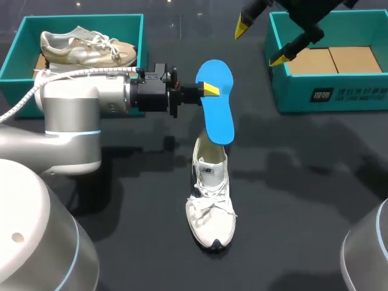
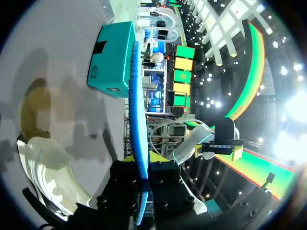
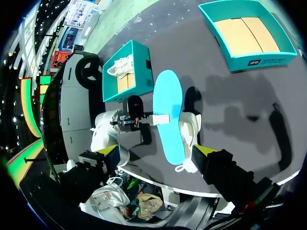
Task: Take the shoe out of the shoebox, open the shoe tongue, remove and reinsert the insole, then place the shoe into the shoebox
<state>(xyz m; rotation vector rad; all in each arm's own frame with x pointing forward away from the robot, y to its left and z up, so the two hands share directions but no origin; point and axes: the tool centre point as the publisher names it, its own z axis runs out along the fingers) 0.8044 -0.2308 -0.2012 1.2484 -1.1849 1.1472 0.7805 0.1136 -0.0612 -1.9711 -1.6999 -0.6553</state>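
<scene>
The left end effector [image 1: 209, 90] is clamped on the blue insole [image 1: 219, 118], its yellow tips pinching the upper half from both sides. The insole's lower end hangs just over the heel opening of the white shoe [image 1: 210, 203]. That shoe lies near the middle of the bench [image 1: 303, 182], toe toward the near edge. The right end effector [image 1: 260, 43] hovers with fingers spread wide by the right shoebox [image 1: 330, 94] at the far right corner. A second shoe [image 1: 85, 48] lies in the left shoebox [image 1: 12, 60] at the far left corner.
</scene>
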